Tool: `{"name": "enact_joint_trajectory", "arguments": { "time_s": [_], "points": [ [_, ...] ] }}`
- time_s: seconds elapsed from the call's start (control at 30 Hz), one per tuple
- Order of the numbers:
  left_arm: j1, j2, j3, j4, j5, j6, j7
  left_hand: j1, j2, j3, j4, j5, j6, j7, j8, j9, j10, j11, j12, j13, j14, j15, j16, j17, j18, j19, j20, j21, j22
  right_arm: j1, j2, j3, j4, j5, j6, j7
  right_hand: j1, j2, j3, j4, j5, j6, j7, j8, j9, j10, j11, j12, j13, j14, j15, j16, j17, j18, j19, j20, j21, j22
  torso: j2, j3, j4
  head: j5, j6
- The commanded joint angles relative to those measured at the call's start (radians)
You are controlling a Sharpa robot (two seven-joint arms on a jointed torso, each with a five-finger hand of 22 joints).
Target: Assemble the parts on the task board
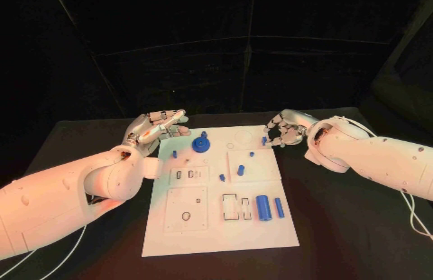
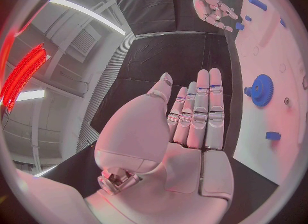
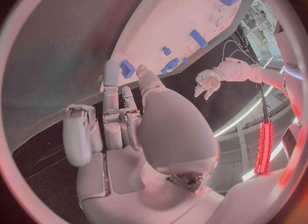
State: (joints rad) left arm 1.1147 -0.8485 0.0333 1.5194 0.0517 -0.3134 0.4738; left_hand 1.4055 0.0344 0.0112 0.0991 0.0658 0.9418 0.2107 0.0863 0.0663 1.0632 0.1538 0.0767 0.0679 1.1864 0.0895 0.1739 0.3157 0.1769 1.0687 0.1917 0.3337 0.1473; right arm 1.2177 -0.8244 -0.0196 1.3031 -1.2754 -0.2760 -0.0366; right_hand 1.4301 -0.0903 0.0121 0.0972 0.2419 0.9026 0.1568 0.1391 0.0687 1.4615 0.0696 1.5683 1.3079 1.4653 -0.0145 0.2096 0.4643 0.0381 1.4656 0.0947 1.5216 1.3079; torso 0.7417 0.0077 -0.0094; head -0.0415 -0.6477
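Note:
The white task board (image 1: 216, 230) lies in the middle of the black table. On it are a blue gear (image 1: 201, 145), a small blue peg (image 1: 174, 154), two small blue pieces (image 1: 242, 169) near the middle, a blue cylinder (image 1: 263, 207) and a blue bar (image 1: 279, 207). My left hand (image 1: 158, 128) hovers past the board's far left corner with its fingers (image 2: 202, 111) straight and nothing in it. My right hand (image 1: 284, 130) is at the far right edge. Its thumb and a finger (image 3: 112, 80) flank a small blue piece (image 3: 127, 69); whether they grip it is unclear.
Square and slotted recesses (image 1: 236, 206) sit in the board's near half. Black table (image 1: 351, 230) runs wide on both sides of the board. A dark curtain stands behind the table.

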Motion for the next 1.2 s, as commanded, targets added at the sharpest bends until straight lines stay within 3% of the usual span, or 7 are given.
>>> {"name": "enact_joint_trajectory", "arguments": {
  "time_s": [0.03,0.53,0.97,1.2],
  "points": [
    [0.001,0.001,0.001,0.000,-0.005,0.014,0.003,0.003,0.010,0.001,-0.005,0.005,0.007,0.000,-0.003,0.000,0.008,0.000,-0.005,-0.001,-0.006,0.003,-0.003,0.001,0.003,-0.005,0.002,-0.004,-0.001,0.001,0.004,0.000,-0.003,-0.009,0.027,-0.005,-0.010,-0.003,-0.004,0.000,-0.006,-0.009,0.002,-0.004,-0.001,0.109,0.004,0.003,0.263,0.034,0.009,0.004,-0.001,-0.015,0.061,0.003,0.005,0.153,0.000,-0.0004,0.0013,-0.002,0.000],
    [0.001,0.001,0.001,0.000,-0.005,0.014,0.002,0.004,0.010,0.002,-0.007,0.005,0.007,0.001,-0.003,0.000,0.008,0.000,-0.005,-0.001,-0.006,0.003,-0.004,0.002,0.003,-0.006,0.002,-0.004,-0.001,-0.005,0.026,0.000,-0.031,-0.008,0.034,-0.016,0.001,0.020,0.012,-0.009,-0.010,0.010,0.002,0.007,0.003,0.109,0.004,0.003,0.263,0.033,0.009,0.004,-0.001,-0.015,0.061,0.004,0.005,0.154,0.000,0.0005,0.0008,0.000,-0.001],
    [0.001,0.001,0.001,0.000,-0.005,0.014,0.002,0.004,0.010,0.002,-0.007,0.005,0.007,0.001,-0.003,0.000,0.008,0.000,-0.005,-0.001,-0.006,0.003,-0.004,0.002,0.003,-0.006,0.002,-0.004,-0.001,-0.006,0.042,0.000,-0.049,-0.008,0.036,-0.022,0.013,0.065,0.049,-0.023,-0.028,0.038,0.002,0.011,0.002,0.109,0.003,0.003,0.263,0.031,0.008,0.003,-0.001,-0.016,0.062,0.003,0.007,0.157,0.000,0.0008,0.0011,-0.003,-0.003],
    [0.001,0.001,0.001,0.000,-0.005,0.013,0.002,0.004,0.010,0.002,-0.007,0.005,0.007,0.001,-0.003,0.000,0.008,0.000,-0.005,-0.001,-0.006,0.003,-0.004,0.002,0.003,-0.006,0.002,-0.004,-0.001,-0.006,0.048,0.000,-0.054,-0.008,0.047,-0.027,0.014,0.069,0.054,-0.026,-0.031,0.046,0.001,0.012,0.002,0.109,0.003,0.003,0.263,0.030,0.007,0.003,-0.001,-0.016,0.062,0.003,0.007,0.157,0.000,0.0006,0.0007,-0.002,-0.005]
  ]
}}
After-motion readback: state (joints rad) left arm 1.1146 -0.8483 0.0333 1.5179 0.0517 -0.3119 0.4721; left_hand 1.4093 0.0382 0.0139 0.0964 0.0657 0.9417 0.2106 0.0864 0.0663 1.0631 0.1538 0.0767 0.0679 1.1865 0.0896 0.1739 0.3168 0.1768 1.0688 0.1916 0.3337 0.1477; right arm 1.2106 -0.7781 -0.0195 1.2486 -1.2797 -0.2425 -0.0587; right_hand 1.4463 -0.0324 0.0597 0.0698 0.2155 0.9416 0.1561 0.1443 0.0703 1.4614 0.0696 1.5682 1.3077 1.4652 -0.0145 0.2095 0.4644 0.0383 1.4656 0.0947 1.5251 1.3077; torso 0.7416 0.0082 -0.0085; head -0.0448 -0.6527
